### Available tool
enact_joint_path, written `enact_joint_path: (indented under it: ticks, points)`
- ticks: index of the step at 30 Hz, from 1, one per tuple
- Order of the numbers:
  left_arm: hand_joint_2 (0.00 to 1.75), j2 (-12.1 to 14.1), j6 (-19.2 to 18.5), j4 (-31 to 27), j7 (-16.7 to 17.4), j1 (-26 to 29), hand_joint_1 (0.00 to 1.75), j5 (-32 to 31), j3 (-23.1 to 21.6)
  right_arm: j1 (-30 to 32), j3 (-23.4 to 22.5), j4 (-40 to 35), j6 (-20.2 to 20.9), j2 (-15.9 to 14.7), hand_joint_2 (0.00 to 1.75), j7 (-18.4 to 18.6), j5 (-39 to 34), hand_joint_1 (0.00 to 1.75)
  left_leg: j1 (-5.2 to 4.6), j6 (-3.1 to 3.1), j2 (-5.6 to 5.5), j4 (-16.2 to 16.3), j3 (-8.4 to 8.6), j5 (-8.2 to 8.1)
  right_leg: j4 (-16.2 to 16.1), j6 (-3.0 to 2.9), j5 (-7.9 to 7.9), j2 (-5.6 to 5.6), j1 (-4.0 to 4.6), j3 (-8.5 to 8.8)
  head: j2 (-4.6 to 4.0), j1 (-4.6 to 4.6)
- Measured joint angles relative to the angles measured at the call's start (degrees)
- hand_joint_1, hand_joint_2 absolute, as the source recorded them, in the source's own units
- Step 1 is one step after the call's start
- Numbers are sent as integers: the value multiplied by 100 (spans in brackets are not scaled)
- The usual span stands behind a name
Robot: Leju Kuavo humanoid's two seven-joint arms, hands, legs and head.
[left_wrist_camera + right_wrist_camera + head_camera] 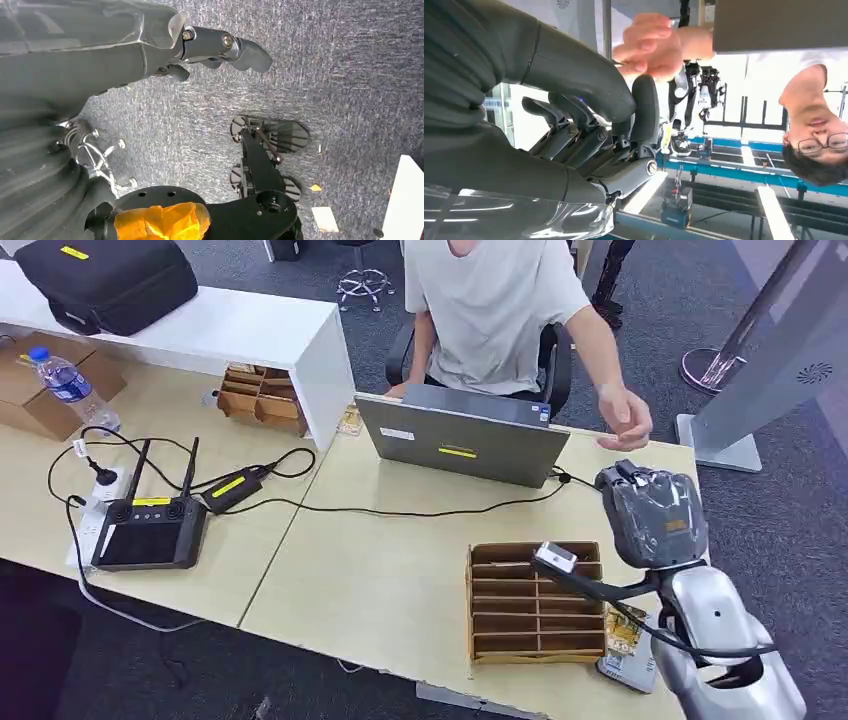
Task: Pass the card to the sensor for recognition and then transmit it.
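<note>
The right hand (pixel 652 512) is standing raised over the far right corner of the table (pixel 380 580), wrapped in a grey cover, with its back turned to the head camera. In the right wrist view its dark fingers (pixel 559 112) are bending inward and the thick thumb is pointing straight out beside them, with a narrow gap between. I cannot tell whether something thin is sitting in that gap, so I cannot tell if this hand is holding the card, and I cannot tell where the card is lying.

A person's hand (pixel 625 418) is reaching toward the right hand from the far side of the table and is hanging just beyond its fingertips, near but not clearly touching. The person is sitting behind a grey laptop (pixel 460 445).

A brown slotted box (pixel 535 602) is lying on the table just beside the right arm, on its inner side. A flat packet with a yellow print (pixel 628 645) is lying under the arm at the table edge.

The left hand (pixel 200 50) is hanging over grey carpet (pixel 350 60), with the fingers stretched out and nothing in it.
</note>
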Motion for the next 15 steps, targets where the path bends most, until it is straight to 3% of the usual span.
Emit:
enact_joint_path:
  ticks: [15]
  points:
    - [175, 0, -28, 0, 52, 3, 0, -87, 0, 157, 22, -105, -140, 4, 175, 44, 44, 175, 0, 0, 0, 0, 0, 0, -1, 0, 0, 0, 0, -1, 0, -2]
